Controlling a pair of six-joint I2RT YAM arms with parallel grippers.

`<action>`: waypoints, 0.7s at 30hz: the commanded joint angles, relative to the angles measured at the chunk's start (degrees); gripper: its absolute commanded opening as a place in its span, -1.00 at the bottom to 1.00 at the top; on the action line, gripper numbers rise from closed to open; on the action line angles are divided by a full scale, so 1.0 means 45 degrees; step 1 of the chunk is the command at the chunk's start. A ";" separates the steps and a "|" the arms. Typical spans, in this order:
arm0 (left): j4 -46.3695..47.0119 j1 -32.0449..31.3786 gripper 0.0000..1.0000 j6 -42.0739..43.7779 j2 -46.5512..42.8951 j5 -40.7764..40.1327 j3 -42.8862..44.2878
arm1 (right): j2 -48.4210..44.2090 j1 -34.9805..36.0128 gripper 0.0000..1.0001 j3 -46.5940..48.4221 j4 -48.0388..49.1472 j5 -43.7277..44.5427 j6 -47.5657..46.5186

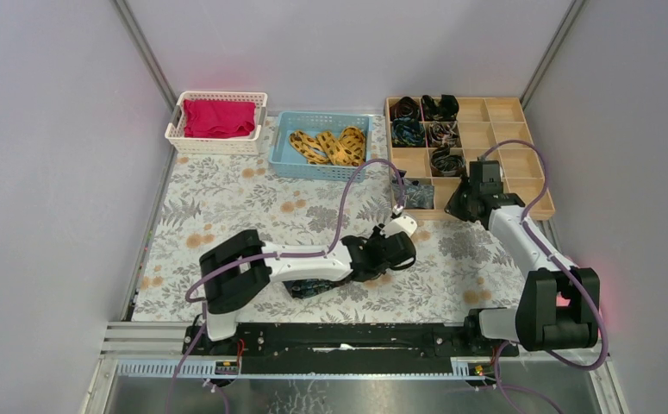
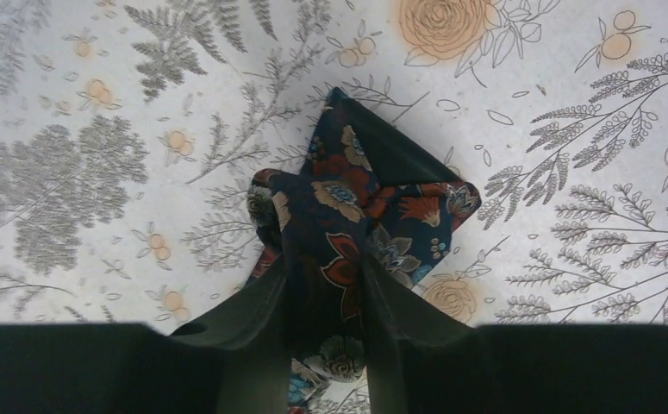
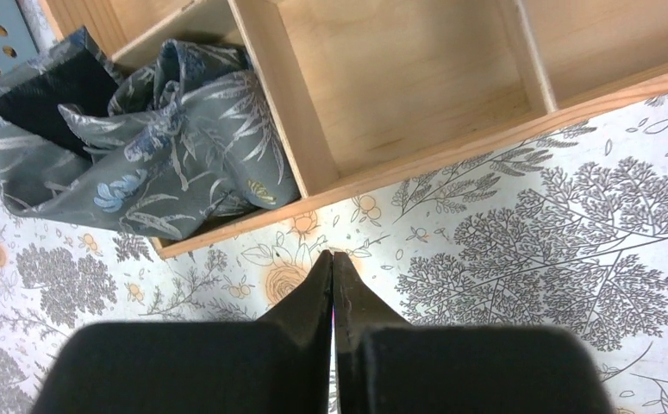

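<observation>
My left wrist view shows what the top view hides: the left gripper [image 2: 324,266] is clenched on a navy tie [image 2: 356,198]. The tie comes up from between the fingers [image 2: 270,297] at 6 o'clock, bunches, and folds toward 12 o'clock on the mat [image 2: 71,172]. From above, I only see a dark tail [image 1: 311,287] under that arm at 6 o'clock.

The right wrist view shows the right gripper [image 3: 332,259] pressed closed on nothing, over the mat, just off the front wall of the tray [image 3: 270,95]. A grey tie [image 3: 184,147] spills from the compartment at its 11 o'clock.

In the top view I count one tray at 1 o'clock with six filled compartments, and two baskets. The white basket [image 1: 177,129] at 11 o'clock holds one red cloth [image 1: 218,118]. The blue basket [image 1: 278,155] at 12 o'clock holds yellow ties [image 1: 330,147], too tangled to count.
</observation>
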 commanded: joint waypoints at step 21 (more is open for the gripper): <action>-0.3381 -0.0045 -0.41 -0.4443 -1.0791 -0.2564 -0.4962 | 0.2031 0.5815 -0.34 -0.1213 0.1771 -0.1081 0.1054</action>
